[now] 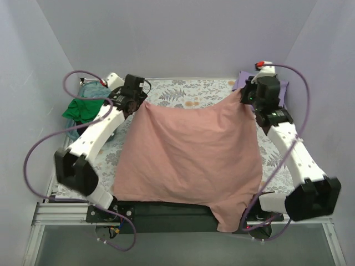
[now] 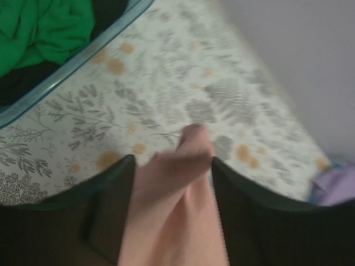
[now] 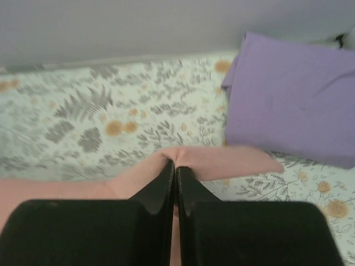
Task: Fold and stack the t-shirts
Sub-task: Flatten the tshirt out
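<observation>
Two far corners of pink t-shirt [image 1: 188, 160], one loose between open left fingers [image 1: 145, 103], other pinched in right hand [image 1: 243, 96]

the salmon-pink shirt [image 1: 188, 160] is plain, like the lavender shirt [image 3: 294, 105] and the green shirt [image 2: 44, 27]. the tub [image 2: 72, 69] is translucent teal. the table cover [image 1: 183, 91] is pale with grey ferns and orange blossoms. my fingers [image 3: 155, 194] are black.

Left gripper [image 1: 144, 103], right gripper [image 1: 243, 96] raised apart — only the right pinching pink t-shirt [image 1: 188, 158].
</observation>
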Action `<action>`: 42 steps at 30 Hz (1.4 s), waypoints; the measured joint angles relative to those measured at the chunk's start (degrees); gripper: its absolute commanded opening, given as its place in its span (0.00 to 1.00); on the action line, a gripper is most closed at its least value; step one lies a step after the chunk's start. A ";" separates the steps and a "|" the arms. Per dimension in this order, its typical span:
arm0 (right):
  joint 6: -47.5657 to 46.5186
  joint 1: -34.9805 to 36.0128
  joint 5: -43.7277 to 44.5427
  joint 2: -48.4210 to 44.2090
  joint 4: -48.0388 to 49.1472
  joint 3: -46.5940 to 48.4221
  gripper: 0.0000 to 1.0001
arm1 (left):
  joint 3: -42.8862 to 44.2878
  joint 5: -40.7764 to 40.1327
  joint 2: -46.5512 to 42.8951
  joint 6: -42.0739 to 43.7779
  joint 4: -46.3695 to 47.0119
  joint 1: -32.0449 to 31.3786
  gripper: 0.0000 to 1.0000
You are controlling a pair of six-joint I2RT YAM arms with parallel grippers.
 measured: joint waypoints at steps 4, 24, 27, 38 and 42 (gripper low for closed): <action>-2.14 -0.13 -1.77 16.00 5.22 -2.10 0.98 | 1.70 3.08 21.00 1.42 -1.95 6.05 0.82; 2.97 -0.02 -9.92 -1.38 1.07 -22.23 0.98 | -22.95 14.19 -1.55 4.28 -1.31 6.97 0.84; 4.31 -0.02 -9.25 -2.01 -0.50 -26.23 0.98 | -28.04 15.50 -7.28 4.15 -0.94 6.97 0.84; 4.42 -1.40 -2.97 16.50 -2.45 -18.78 0.98 | -33.14 14.27 -10.60 -2.32 -3.13 6.97 0.86; 3.06 -1.84 -2.60 25.51 -1.49 -10.51 0.98 | -34.93 14.14 -9.46 -5.38 -4.66 6.97 0.86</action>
